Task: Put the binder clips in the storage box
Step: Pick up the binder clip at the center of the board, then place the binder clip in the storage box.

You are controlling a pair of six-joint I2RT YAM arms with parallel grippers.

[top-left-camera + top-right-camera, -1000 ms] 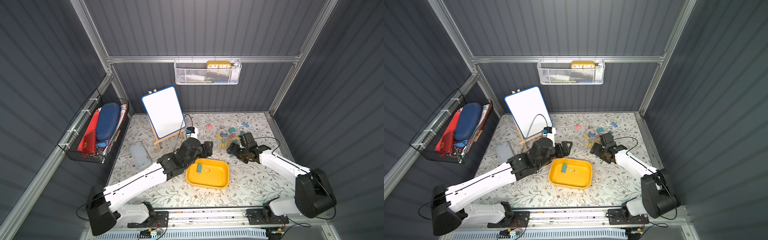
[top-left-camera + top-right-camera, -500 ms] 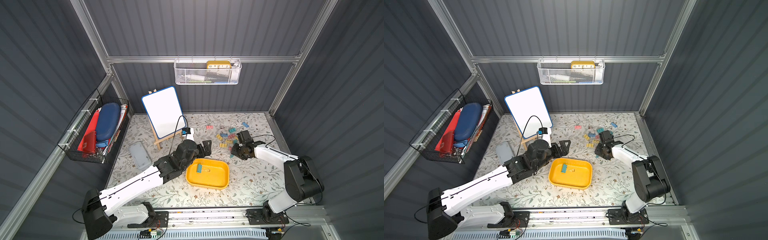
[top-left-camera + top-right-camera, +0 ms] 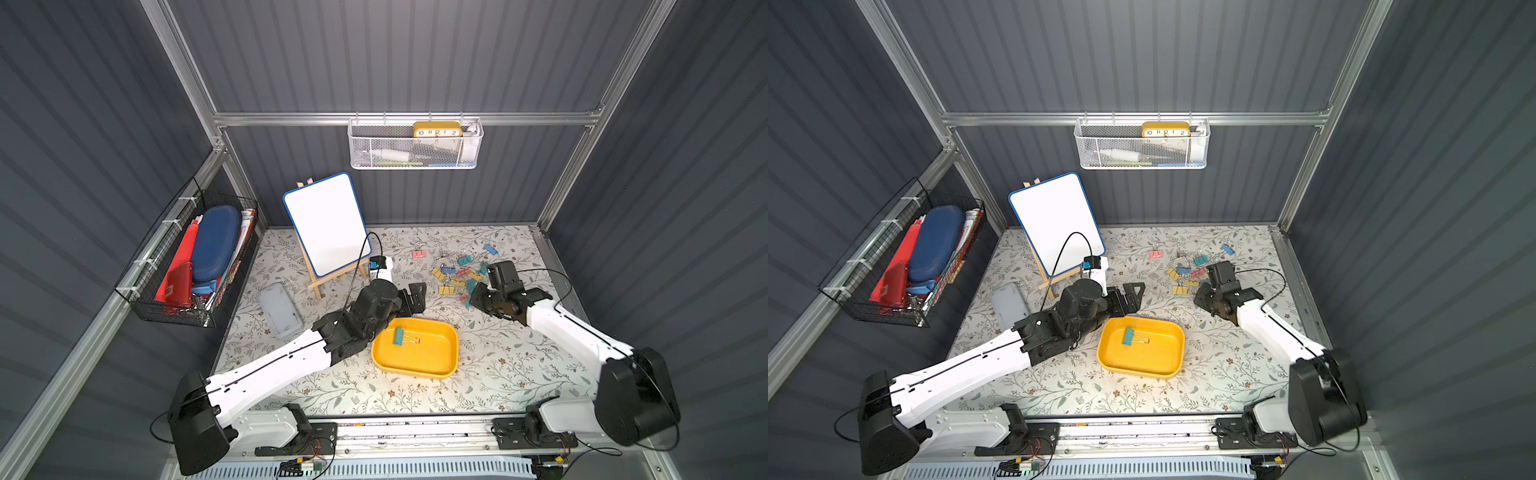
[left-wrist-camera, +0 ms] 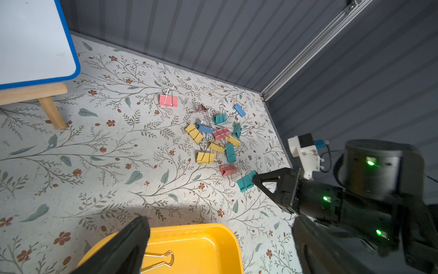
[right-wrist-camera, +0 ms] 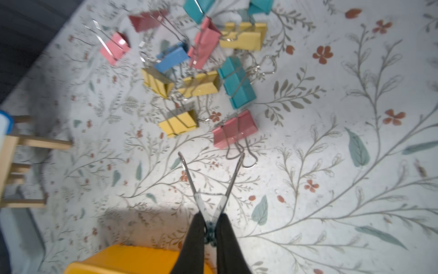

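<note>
Right gripper (image 5: pixel 211 217) is pinched shut on a small teal binder clip with thin wire handles (image 4: pixel 246 182) — from its own wrist camera I see mostly the two handles spreading outward, while the teal body is nearly hidden between the black fingers (image 5: pixel 195 244). In both top views this clip is hard to make out under the gripper tip. Left gripper (image 3: pixel 417 297) stands wide and holds nothing, just beside the shallow yellow plastic storage box (image 3: pixel 436 357); its wrist camera catches both fingers, and the box is cut off at the frame edge. Inside the box lies a second teal clip (image 3: pixel 398 336). The other binder clips (image 4: pixel 215 147) — teal, blue, pink, yellow — lie in a loose pile on the floral mat (image 3: pixel 498 365), near the right gripper. One second ago the right fingers stood apart; the left gripper stayed wide.
</note>
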